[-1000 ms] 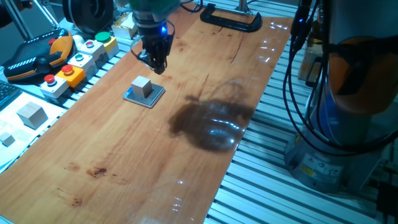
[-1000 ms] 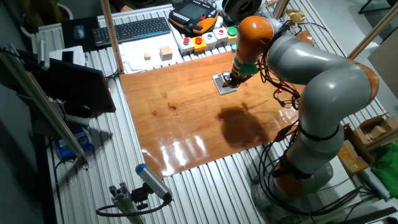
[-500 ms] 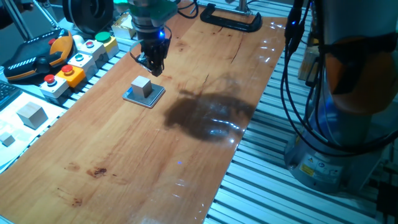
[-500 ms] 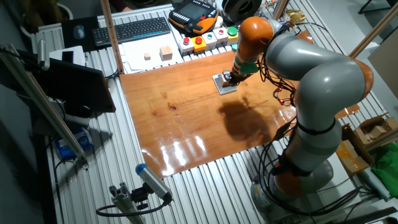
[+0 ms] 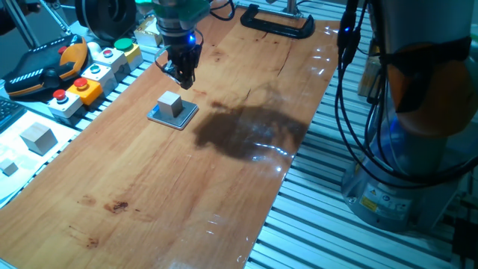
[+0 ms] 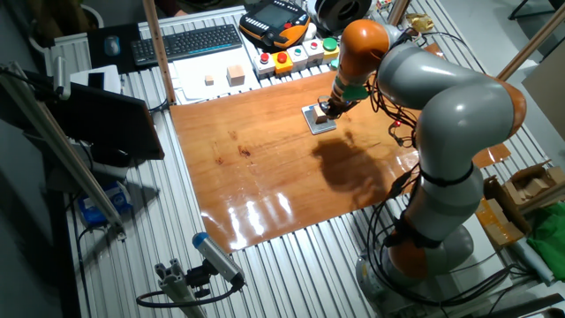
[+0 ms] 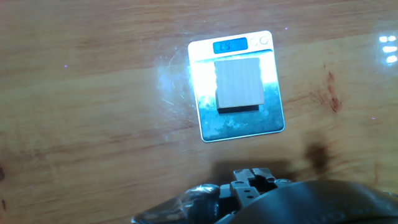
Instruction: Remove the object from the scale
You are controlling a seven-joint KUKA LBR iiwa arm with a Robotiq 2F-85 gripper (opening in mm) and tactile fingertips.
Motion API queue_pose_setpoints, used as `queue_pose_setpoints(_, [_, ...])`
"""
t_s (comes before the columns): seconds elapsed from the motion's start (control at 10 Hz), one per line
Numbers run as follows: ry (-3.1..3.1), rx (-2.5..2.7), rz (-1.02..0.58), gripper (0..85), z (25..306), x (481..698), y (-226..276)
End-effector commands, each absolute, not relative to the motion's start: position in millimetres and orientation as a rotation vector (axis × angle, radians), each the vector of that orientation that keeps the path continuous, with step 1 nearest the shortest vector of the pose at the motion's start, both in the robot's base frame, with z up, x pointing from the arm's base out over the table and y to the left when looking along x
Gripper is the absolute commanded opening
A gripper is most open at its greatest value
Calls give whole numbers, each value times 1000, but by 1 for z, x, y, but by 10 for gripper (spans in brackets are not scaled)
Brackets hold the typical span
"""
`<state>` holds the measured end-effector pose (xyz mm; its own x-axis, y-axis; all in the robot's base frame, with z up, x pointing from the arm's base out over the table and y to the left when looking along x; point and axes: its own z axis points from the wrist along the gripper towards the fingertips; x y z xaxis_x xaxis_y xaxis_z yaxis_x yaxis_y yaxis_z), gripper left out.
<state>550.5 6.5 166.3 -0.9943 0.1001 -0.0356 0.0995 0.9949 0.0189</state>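
Sitting centred on scale (image 7: 239, 124), cube (image 7: 237, 83) clear all round; gripper (image 5: 181, 77) hovers beside, empty, shut

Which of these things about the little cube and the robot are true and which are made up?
1. The cube sits on the scale. True.
2. The gripper is holding the cube. False: it hangs above the table beside the scale and is apart from the cube.
3. The scale has a blue lit display along one edge. True.
4. The cube covers the whole scale. False: it is narrower than the plate, and bare plate shows around it.
5. Another, bigger pale cube lies off the wooden board, near the button boxes. True.
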Motion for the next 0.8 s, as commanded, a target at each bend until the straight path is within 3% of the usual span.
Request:
queue_pose_setpoints(0.0, [3101,152,27,7,165,552,6])
queue_pose_setpoints(0.7, [3122,62,37,7,158,558,3])
